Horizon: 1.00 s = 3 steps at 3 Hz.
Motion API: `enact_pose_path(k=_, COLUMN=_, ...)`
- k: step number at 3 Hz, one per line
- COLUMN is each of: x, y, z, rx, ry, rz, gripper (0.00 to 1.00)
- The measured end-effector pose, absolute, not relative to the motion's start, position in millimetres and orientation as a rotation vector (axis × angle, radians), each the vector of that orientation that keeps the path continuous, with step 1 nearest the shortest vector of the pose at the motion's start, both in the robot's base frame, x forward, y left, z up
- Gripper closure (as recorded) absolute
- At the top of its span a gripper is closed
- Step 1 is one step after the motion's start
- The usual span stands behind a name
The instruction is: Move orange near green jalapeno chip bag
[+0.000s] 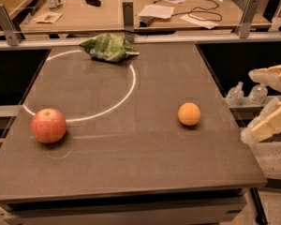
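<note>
Right of the table point(145, 177), the open hand point(247, 105) hangs near the smooth, round orange point(189, 114).

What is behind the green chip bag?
Behind the green jalapeno chip bag stands a metal post, then a wooden desk with papers. What lies under the bag is covered. The tool is off the right side of the table.

Matt orange point(189, 114), glossy foil bag point(108, 48), plastic claw point(247, 105) right of matt table point(131, 168)
</note>
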<state>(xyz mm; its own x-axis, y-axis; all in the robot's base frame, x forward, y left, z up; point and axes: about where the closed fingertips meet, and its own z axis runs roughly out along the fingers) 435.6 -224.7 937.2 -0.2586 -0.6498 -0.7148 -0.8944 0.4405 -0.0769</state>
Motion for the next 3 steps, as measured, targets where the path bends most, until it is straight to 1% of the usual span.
enact_pose_path(k=1, x=432.9, y=-201.9, z=928.8, rx=-1.183, ry=1.961, rz=0.591, gripper=0.0)
enact_pose_path(k=2, x=433.5, y=-179.4, z=917.8, rx=-1.138, ry=1.953, rz=0.676, gripper=0.0)
enact_pose_path(k=3, x=433.5, y=-179.4, z=917.9, rx=-1.138, ry=1.953, rz=0.676, gripper=0.0)
